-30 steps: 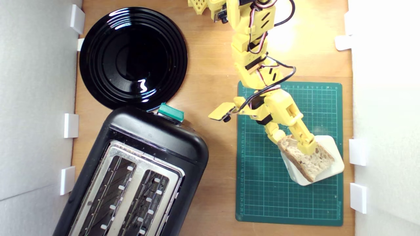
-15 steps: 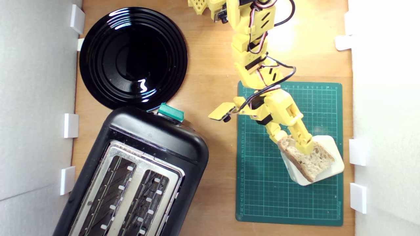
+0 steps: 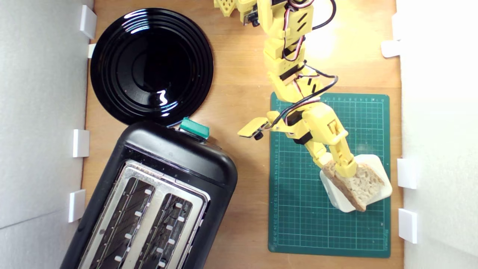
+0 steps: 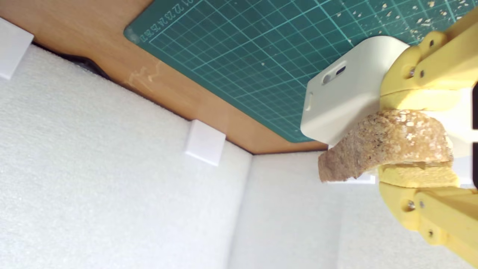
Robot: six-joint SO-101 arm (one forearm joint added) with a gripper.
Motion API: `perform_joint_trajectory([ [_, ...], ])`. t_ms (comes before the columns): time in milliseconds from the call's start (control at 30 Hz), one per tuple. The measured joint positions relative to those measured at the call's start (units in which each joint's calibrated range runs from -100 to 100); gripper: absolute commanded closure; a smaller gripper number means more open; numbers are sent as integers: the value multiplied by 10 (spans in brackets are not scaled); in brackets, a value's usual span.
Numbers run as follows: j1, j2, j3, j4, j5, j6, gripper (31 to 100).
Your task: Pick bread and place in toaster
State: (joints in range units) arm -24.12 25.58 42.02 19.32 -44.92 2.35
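My hand point(image 4: 416, 139) is clamped on the bread point(image 3: 356, 185), one finger above and one below the crusty edge, so the slice stays flat between them. It sits over the white block point(image 3: 377, 164) on the green cutting mat point(image 3: 298, 216), at the exterior view's right; whether it has cleared the block I cannot tell. The toaster point(image 3: 157, 194) stands well apart at the exterior view's lower left, slots open upward, beside the black plate point(image 3: 151, 65). I judge I must turn the slice on edge to drop it in.

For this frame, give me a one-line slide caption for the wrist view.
Yellow gripper clamps the crusty bread beside the white block above the green cutting mat.
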Motion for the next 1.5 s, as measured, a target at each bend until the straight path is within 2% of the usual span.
perform_joint_trajectory([
  [267, -3, -6, -2, -1, -3, -1, 693],
  [433, -5, -48, -1, 4, 62, 0, 693],
  [767, -5, -94, 1, 4, 85, 1, 693],
  [1267, -4, -351, 3, 2, 292, -27, 692],
  [1500, -4, -435, 3, -1, 344, -26, 692],
])
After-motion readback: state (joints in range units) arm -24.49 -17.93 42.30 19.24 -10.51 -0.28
